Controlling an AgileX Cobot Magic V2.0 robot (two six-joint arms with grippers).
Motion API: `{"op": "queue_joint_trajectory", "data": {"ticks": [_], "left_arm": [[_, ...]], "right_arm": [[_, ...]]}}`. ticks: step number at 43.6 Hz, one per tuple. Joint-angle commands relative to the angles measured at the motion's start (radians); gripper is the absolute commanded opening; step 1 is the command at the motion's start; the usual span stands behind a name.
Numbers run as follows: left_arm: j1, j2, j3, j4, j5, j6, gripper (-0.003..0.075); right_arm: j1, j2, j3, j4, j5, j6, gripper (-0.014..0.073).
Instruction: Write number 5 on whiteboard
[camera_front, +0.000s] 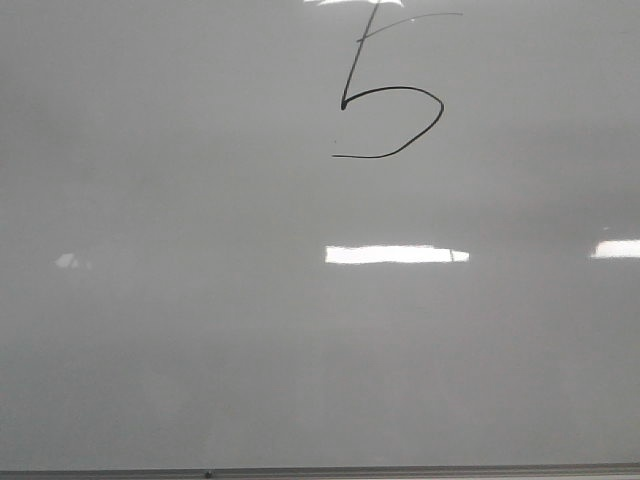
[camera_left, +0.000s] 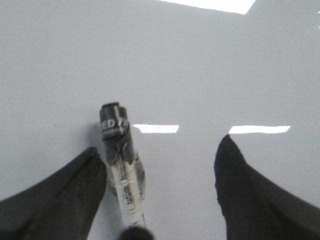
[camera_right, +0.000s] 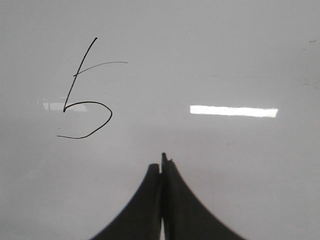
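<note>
A: Nearest, what do the fingers show?
B: The left gripper (camera_left: 160, 165) is spread wide, a white-barrelled marker (camera_left: 122, 167) lying by one dark finger. The right gripper (camera_right: 161, 167) is pressed together, empty.
A: Beyond?
B: On the glossy whiteboard (camera_front: 180, 350), the thin black number 5 (camera_front: 390, 95) sits around twelve o'clock.

Glossy, smooth whiteboard (camera_front: 200, 350); matt black left pincer (camera_left: 160, 165); white and dark plastic marker (camera_left: 122, 165).
</note>
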Motion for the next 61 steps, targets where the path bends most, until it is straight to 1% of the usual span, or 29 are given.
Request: {"op": "queue_joint_trajectory", "data": {"ticks": [1,7,11,15,18,20,21,24,25,26,29,32,36,42,49,61], "left_arm": [[0.001,-0.134,0.021,-0.072,-0.030,0.004,0.0349],[-0.011,-0.301,0.089,-0.118,0.043,0.012,0.0212],[-0.055,-0.397,0.135,-0.205,0.092,0.089,0.0130],[-0.146,-0.481,0.170,-0.303,0.181,0.178,0.0036],[-0.245,-0.537,0.187,-0.393,0.265,0.255,-0.0021],[-0.326,-0.574,0.192,-0.443,0.343,0.331,-0.0020],[-0.350,-0.585,0.194,-0.489,0.378,0.373,-0.0020],[-0.469,-0.635,0.196,-0.610,0.506,0.531,-0.0020],[-0.503,-0.650,0.196,-0.644,0.539,0.565,-0.0020],[-0.547,-0.670,0.196,-0.674,0.568,0.592,-0.0020],[-0.628,-0.714,0.196,-0.732,0.631,0.645,-0.0020],[-0.672,-0.754,0.198,-0.753,0.668,0.656,-0.0020],[-0.671,-0.812,0.201,-0.774,0.708,0.658,-0.0020],[-0.612,-0.885,0.223,-0.826,0.729,0.712,-0.0020],[-0.551,-0.965,0.235,-0.830,0.769,0.713,-0.0020],[-0.549,-0.999,0.235,-0.830,0.787,0.713,-0.0020]], "right_arm": [[-0.004,0.008,-0.026,0.010,-0.077,0.003,-0.0071],[-0.004,0.008,-0.026,0.010,-0.077,0.003,-0.0071],[-0.004,0.008,-0.026,0.010,-0.077,0.003,-0.0071],[-0.004,0.008,-0.026,0.010,-0.077,0.003,-0.0071],[-0.004,0.008,-0.026,0.010,-0.077,0.003,-0.0071],[-0.004,0.008,-0.026,0.010,-0.077,0.003,-0.0071],[-0.004,0.008,-0.026,0.010,-0.077,0.003,-0.0071],[-0.004,0.008,-0.026,0.010,-0.077,0.003,-0.0071],[-0.004,0.008,-0.026,0.010,-0.077,0.003,-0.0071],[-0.004,0.008,-0.026,0.010,-0.077,0.003,-0.0071],[-0.004,0.008,-0.026,0.010,-0.077,0.003,-0.0071],[-0.004,0.008,-0.026,0.010,-0.077,0.003,-0.0071],[-0.004,0.008,-0.026,0.010,-0.077,0.003,-0.0071],[-0.004,0.008,-0.026,0.010,-0.077,0.003,-0.0071],[-0.004,0.008,-0.026,0.010,-0.077,0.003,-0.0071],[-0.004,0.008,-0.026,0.010,-0.077,0.003,-0.0071]]}}
